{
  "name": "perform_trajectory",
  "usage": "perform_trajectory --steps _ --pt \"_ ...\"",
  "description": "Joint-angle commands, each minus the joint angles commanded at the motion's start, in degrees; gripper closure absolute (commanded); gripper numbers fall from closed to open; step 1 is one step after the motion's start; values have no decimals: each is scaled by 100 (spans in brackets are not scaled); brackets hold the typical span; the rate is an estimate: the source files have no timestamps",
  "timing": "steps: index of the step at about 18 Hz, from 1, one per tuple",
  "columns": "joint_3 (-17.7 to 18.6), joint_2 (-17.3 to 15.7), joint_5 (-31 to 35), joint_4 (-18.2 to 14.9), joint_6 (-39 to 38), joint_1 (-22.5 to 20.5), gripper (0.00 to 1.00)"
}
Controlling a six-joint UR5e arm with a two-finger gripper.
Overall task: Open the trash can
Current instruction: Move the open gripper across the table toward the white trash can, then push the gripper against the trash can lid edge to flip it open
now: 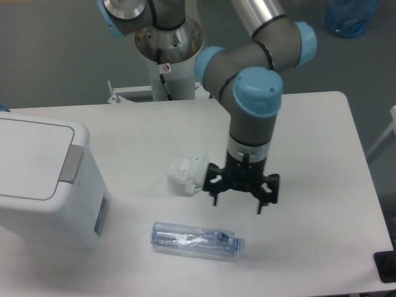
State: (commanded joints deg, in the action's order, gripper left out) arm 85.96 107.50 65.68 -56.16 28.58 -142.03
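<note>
No text, brand or number could be read anywhere. A small red-and-white sticker (165,67) sat on the robot's base column, too small to make out. The clear bottle (195,240) lying on the worktop showed a label, but its print was blurred beyond reading.

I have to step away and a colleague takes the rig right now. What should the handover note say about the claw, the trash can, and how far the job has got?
Claw: open, empty, hanging over the middle of the table, just right of the crumpled wrapper and above the clear bottle.
Trash can: at the table's left edge, lid flat and closed, grey latch tab on its right edge untouched.
Done: nothing on the can yet; the claw is well apart from it.
Left: bring the claw left to the tab side and lift the lid. The wrapper and bottle lie between, so probably pass over them.
</note>
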Motion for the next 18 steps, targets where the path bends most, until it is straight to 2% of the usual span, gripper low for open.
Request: perform_trajectory --steps 4,10,14,16,18 --pt "-18 -282 -599 9 -423 272 0" --pt "26 -510 -609 9 -547 904 0" --pt "61 -581 -618 18 -564 1046 0" --pt "289 -677 -582 35 -530 1160 0" --pt "299 -695 -574 61 -572 1160 0"
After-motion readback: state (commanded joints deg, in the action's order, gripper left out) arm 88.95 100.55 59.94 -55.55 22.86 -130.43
